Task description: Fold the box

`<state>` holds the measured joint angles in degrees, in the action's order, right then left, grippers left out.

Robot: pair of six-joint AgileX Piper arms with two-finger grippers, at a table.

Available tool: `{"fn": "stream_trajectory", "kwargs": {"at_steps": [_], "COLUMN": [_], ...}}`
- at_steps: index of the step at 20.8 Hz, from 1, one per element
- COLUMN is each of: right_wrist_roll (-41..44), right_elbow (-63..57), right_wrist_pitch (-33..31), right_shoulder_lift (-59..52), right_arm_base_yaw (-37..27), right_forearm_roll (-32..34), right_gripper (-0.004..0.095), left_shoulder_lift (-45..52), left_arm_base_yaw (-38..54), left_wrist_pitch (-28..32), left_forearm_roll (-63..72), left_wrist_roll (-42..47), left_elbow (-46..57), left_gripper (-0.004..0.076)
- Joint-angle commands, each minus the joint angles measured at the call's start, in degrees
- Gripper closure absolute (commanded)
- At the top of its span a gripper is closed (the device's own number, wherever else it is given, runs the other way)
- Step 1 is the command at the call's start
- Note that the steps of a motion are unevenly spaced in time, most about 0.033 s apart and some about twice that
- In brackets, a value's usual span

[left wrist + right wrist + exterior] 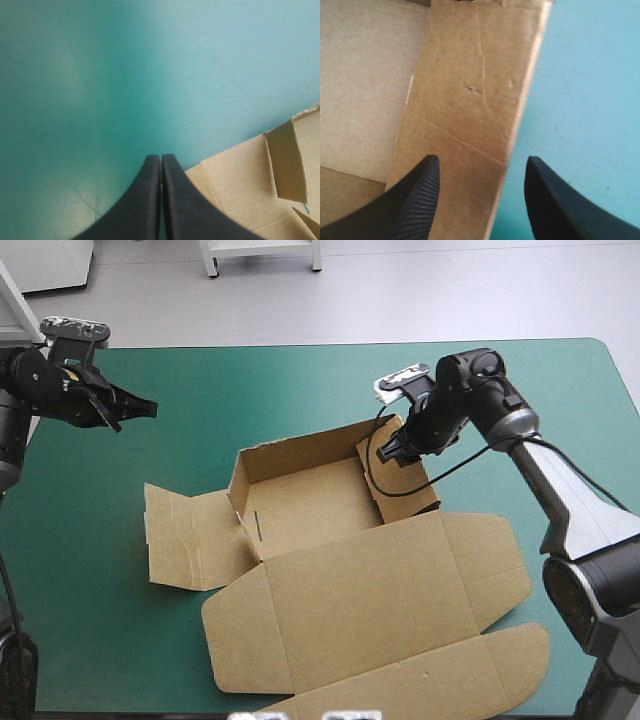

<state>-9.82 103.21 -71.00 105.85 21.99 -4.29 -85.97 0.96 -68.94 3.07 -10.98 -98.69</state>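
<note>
The brown box (330, 570) lies mid-table as an open tray with its back and side walls raised and the big lid flat toward the near edge. My right gripper (390, 452) hangs open over the tray's right wall (470, 95); one finger is over the wall, the other over the teal-green cover outside it. My left gripper (140, 408) hovers shut and empty above the cover at the far left, well clear of the box. In the left wrist view the left gripper (160, 159) meets in one point, with the box's left flap (240, 190) beside it.
A loose side flap (185, 540) lies flat to the left of the tray. The lid's flaps (500, 570) spread toward the table's near right corner. Bare teal-green cover (250, 390) stretches behind the box.
</note>
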Motion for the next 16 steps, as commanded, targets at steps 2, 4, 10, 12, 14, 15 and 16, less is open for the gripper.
{"fn": "stream_trajectory", "kwargs": {"at_steps": [2,4,10,12,14,15,16], "right_wrist_roll": [3.45,3.83,4.92,5.47,5.86,5.98,5.98], "right_elbow": [1.72,1.72,1.72,1.72,1.46,1.46,1.46], "right_wrist_pitch": [-0.45,-0.45,-0.45,-0.45,-0.45,-0.45,-0.45], "right_shoulder_lift": [-0.72,-0.69,-0.49,0.09,0.96,1.21,1.30], "right_arm_base_yaw": [3.66,3.66,3.66,3.42,2.95,2.90,2.90], "right_forearm_roll": [7.53,7.50,9.22,9.69,9.26,9.04,9.04], "right_gripper": [0.0422,0.0422,0.0422,0.0422,0.0426,0.0444,0.0462], "left_shoulder_lift": [1.89,1.89,1.89,1.89,1.89,1.89,1.89], "left_arm_base_yaw": [0.15,0.15,0.15,0.15,0.15,0.15,0.15], "left_wrist_pitch": [2.21,2.07,1.83,1.69,1.12,0.99,0.87], "left_forearm_roll": [0.95,0.95,1.04,1.82,2.69,3.02,3.02], "left_wrist_roll": [-0.03,-0.03,-0.25,-0.29,-0.64,-0.85,-0.85], "left_elbow": [-1.70,-1.70,-1.70,-1.70,-1.70,-1.70,-1.70], "left_gripper": [0.0724,0.0724,0.0724,0.0724,0.0724,0.0724,0.0724]}}
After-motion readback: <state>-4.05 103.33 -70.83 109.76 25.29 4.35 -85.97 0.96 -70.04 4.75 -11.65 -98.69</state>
